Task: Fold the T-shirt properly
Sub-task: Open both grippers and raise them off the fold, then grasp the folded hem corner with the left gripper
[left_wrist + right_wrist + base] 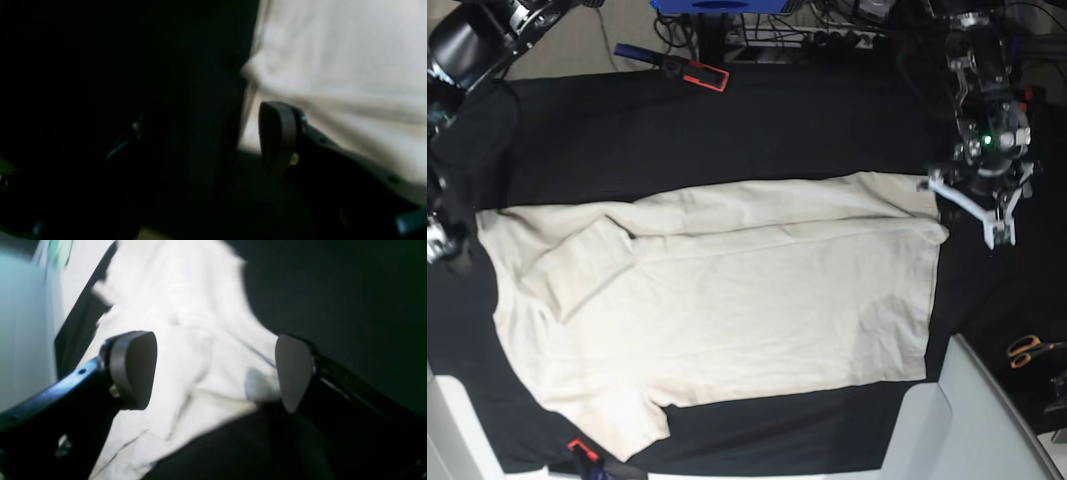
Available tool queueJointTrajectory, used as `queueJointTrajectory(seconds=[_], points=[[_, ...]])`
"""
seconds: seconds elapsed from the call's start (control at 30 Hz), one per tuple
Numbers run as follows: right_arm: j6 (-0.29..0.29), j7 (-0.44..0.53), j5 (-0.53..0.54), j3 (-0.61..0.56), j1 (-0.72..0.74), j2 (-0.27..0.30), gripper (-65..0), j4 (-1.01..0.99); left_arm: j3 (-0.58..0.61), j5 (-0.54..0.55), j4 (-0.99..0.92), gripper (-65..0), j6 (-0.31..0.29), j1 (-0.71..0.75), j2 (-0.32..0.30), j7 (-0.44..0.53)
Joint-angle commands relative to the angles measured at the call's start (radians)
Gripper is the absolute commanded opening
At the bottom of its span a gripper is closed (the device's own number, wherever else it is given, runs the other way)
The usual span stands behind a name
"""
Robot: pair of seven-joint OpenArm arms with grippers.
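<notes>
Cream cotton T-shirt point(767, 310), central on black cloth point(777, 120), fold apparently begun at twelve o'clock; both dark-fingered grippers, left point(200, 140) and right point(215, 371), parted, empty; next, probably regrip edge.

Count, base view: robot arms — two, upper left and upper right of frame. T-shirts — one, centre point(757, 310). Orange-handled scissors — one pair, lower right point(1032, 349).

Plain cream T-shirt point(767, 310) on black cloth point(787, 120), with orange-handled scissors point(1025, 350) and grey-padded pincers.
</notes>
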State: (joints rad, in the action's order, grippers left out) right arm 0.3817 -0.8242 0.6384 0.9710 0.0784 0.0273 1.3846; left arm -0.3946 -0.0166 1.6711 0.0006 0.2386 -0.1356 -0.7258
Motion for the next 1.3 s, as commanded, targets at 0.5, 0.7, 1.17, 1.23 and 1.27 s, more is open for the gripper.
queueJointTrajectory(seconds=[0.5,0.7,1.17,1.23,1.27], points=[[0.059,-0.04,0.022,0.199,0.034,0.01,-14.1,-0.359,-0.129,0.51,0.057,-23.0,0.005,0.169,-0.022,0.015],[0.13,-0.037,0.021,0.196,0.071,0.038,-14.3,-0.44,-0.132,0.51,0.059,-23.0,0.005,0.19,-0.022,0.015],[0.133,-0.03,0.019,0.196,0.165,0.132,-18.0,-0.614,-0.135,0.51,0.057,-23.0,0.005,0.206,-0.022,0.016],[0.133,-0.007,0.018,0.194,0.166,0.132,-26.1,-0.614,-0.135,0.51,0.057,-23.0,0.005,0.206,-0.022,0.016],[0.133,0.003,0.016,0.194,0.166,0.132,-30.5,-0.614,-0.135,0.51,0.057,-23.0,0.005,0.206,-0.022,0.016]])
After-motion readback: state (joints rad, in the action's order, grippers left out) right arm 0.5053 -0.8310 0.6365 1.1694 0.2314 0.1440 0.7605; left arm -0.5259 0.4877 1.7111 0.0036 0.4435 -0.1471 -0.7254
